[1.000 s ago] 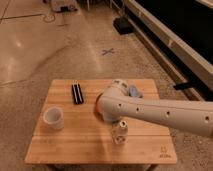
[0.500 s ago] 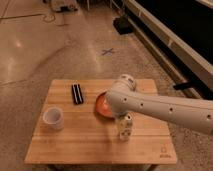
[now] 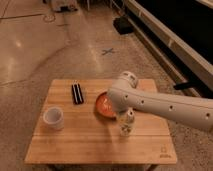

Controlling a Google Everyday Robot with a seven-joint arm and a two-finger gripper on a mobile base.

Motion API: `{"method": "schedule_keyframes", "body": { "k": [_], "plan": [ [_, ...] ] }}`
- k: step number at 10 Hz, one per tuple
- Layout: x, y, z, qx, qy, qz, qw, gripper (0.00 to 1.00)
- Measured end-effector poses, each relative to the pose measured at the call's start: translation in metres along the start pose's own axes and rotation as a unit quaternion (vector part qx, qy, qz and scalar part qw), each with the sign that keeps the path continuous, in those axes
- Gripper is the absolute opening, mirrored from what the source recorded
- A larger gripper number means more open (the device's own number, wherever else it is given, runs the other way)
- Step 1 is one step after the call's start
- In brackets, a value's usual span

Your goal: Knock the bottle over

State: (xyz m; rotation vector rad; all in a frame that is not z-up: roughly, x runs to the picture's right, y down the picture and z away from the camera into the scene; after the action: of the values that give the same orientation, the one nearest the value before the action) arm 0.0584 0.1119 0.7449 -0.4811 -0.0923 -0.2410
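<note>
My open hand is still above the wooden counter (image 3: 75, 142), right of centre and toward the near edge, so the knocking over is not done yet; the whole tipping move is left, as far as I can judge. My arm (image 3: 160, 104) reaches in from the right, over the counter, and its rounded end sits just above and behind my hand. My tool (image 3: 121, 111) is down at that end, well above the counter by the orange bowl; whether it touches the bottle I cannot tell. Just far of my hand lies an orange bowl (image 3: 103, 105), partly covered by my arm. A white cup (image 3: 53, 118) stands well apart at the left, and a dark flat object (image 3: 77, 93) lies at the far left.
</note>
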Motion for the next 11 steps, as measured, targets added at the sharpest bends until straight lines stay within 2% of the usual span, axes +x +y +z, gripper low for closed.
{"method": "schedule_keyframes", "body": {
  "k": [5,8,11],
  "plan": [
    [0.018,-0.014,-0.018,0.026,0.001,0.01,0.9996,0.8],
    [0.048,-0.018,-0.03,0.037,0.015,0.022,0.999,0.8],
    [0.073,-0.018,-0.034,0.038,0.022,0.035,0.9984,0.8]
  ]
}}
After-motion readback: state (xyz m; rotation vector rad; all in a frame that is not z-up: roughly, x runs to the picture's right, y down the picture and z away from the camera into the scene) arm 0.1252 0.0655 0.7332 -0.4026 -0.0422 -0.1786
